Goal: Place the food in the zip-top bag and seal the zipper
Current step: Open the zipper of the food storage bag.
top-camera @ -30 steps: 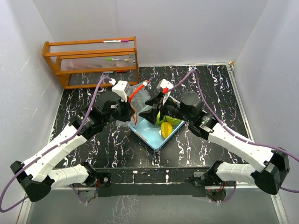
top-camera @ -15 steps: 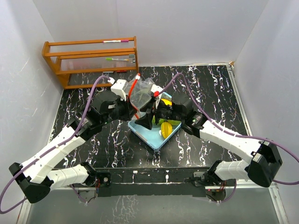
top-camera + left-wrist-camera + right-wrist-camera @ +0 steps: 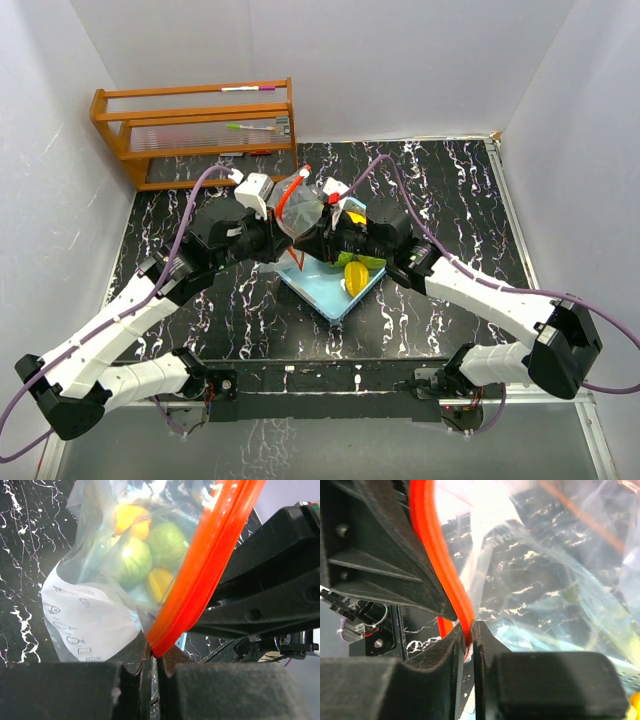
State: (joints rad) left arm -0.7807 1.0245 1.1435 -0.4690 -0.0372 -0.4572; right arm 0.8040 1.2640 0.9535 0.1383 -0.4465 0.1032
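Observation:
The clear zip-top bag [image 3: 303, 208] hangs above the table between my two grippers. Its red-orange zipper [image 3: 210, 565] runs up from the left gripper [image 3: 154, 654], which is shut on the strip's lower end. Through the bag I see food in a tray: two green round pieces [image 3: 134, 560], an orange one [image 3: 129, 518] and a yellow one [image 3: 159, 581]. The right gripper [image 3: 471, 631] is shut on the zipper [image 3: 427, 540] close beside the left gripper's black body [image 3: 370, 555]. In the top view both grippers [image 3: 300, 238] meet at the bag's zipper.
A light blue tray [image 3: 322, 295] lies under the bag and holds the food. A wooden rack [image 3: 195, 130] with pens stands at the back left. White walls enclose the black marbled table.
The right gripper moved left to the bag's mouth and closed from wide open onto the zipper. The left gripper stayed shut on the strip; the bag shifted slightly.

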